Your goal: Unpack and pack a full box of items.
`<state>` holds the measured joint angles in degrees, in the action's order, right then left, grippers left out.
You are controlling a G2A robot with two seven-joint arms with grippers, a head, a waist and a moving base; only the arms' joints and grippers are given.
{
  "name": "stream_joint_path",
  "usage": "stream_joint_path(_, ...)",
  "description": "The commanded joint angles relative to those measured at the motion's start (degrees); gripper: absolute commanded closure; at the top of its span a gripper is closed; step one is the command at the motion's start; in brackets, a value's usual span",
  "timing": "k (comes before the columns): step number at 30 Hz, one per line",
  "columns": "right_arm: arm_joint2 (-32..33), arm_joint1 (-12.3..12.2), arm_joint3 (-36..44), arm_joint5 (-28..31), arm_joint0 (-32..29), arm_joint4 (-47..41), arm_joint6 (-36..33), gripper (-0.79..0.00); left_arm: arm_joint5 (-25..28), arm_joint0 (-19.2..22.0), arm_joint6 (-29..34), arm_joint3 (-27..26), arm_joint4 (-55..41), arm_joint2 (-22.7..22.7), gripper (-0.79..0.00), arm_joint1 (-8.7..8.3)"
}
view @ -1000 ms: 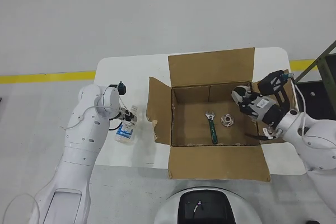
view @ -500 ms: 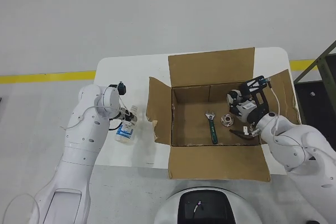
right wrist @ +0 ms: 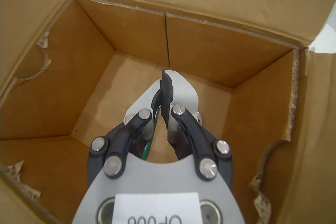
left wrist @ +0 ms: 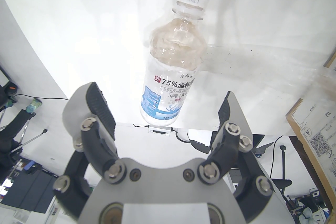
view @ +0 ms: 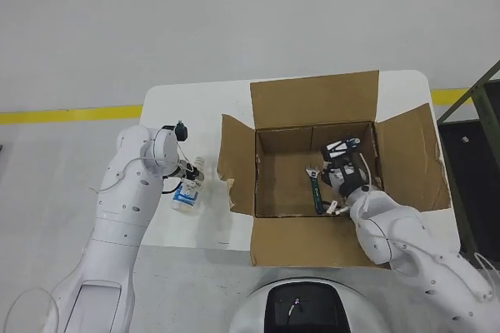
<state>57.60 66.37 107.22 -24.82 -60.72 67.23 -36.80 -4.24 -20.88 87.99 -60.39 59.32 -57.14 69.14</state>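
Grey floor with yellow stripe, white table.

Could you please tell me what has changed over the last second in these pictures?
The right gripper swung from above the right flap of the box in toward its middle and down inside it, and is now shut over the wrench. The wrench, the bottle lying on the table and the open left gripper at it stayed as they were.

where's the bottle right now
In the top view the bottle sits on the white table just left of the cardboard box; the left wrist view shows it just ahead of the open left gripper.
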Motion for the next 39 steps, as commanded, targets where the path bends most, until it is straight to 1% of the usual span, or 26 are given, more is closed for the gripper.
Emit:
stream_joint_path(1, -2.89, 1.25, -3.96, -4.32, 3.58, -1.66, -2.17, 0.000, 0.00, 0.00, 0.00, 0.00, 0.00, 0.00, -0.785, 0.00)
stream_joint_path(5, -5.60, 3.28, -10.31, -8.70, 9.20, -4.91, -6.18, 0.000, 0.00, 0.00, 0.00, 0.00, 0.00, 0.00, -0.785, 0.00)
stream_joint_path(8, -6.61, 4.19, -12.65, -9.12, 11.45, -5.62, -7.18, 0.000, 0.00, 0.00, 0.00, 0.00, 0.00, 0.00, -0.785, 0.00)
stream_joint_path(17, -6.71, 4.41, -12.65, -8.57, 11.76, -5.67, -6.75, 0.000, 0.00, 0.00, 0.00, 0.00, 0.00, 0.00, -0.785, 0.00)
stream_joint_path(18, -6.71, 4.41, -12.65, -8.57, 11.76, -5.67, -6.75, -0.046, 0.00, 0.00, 0.00, 0.00, 0.00, 0.00, -0.785, 0.00)
stream_joint_path(19, -6.70, 4.42, -12.63, -8.33, 11.56, -5.85, -6.55, -0.037, 0.00, 0.00, 0.00, 0.00, 0.00, 0.00, -0.785, 0.00)
stream_joint_path(20, -6.37, 4.46, -12.51, -7.68, 10.99, -6.53, -6.01, 0.000, 0.00, 0.00, 0.00, 0.00, 0.00, 0.00, -0.785, 0.00)
stream_joint_path(22, -5.51, 4.54, -12.55, -7.36, 10.52, -7.45, -6.34, 0.000, 0.00, 0.00, 0.00, 0.00, 0.00, 0.00, -0.785, 0.00)
stream_joint_path(25, -4.88, 4.84, -12.10, -8.99, 10.50, -8.10, -8.64, 0.000, 0.00, 0.00, 0.00, 0.00, 0.00, 0.00, -0.785, 0.00)
stream_joint_path(26, -4.81, 4.93, -12.04, -9.57, 10.64, -7.83, -9.45, -0.012, 0.00, 0.00, 0.00, 0.00, 0.00, 0.00, -0.785, 0.00)
stream_joint_path(27, -5.08, 5.03, -12.00, -10.10, 10.76, -7.11, -10.43, -0.126, 0.00, 0.00, 0.00, 0.00, 0.00, 0.00, -0.785, 0.00)
stream_joint_path(28, -5.33, 5.15, -12.03, -10.77, 10.91, -6.75, -11.72, -0.222, 0.00, 0.00, 0.00, 0.00, 0.00, 0.00, -0.785, 0.00)
stream_joint_path(30, -5.92, 5.45, -12.41, -11.52, 11.45, -6.00, -13.68, -0.274, 0.00, 0.00, 0.00, 0.00, 0.00, 0.00, -0.785, 0.00)
stream_joint_path(33, -6.82, 5.97, -13.73, -12.85, 12.51, -4.95, -16.38, -0.311, 0.00, 0.00, 0.00, 0.00, 0.00, 0.00, -0.785, 0.00)
stream_joint_path(37, -7.52, 6.67, -14.94, -13.62, 13.89, -4.93, -19.64, -0.382, 0.00, 0.00, 0.00, 0.00, 0.00, 0.00, -0.785, 0.00)
stream_joint_path(39, -7.67, 6.94, -15.31, -13.87, 14.18, -4.63, -20.17, -0.388, 0.00, 0.00, 0.00, 0.00, 0.00, 0.00, -0.785, 0.00)
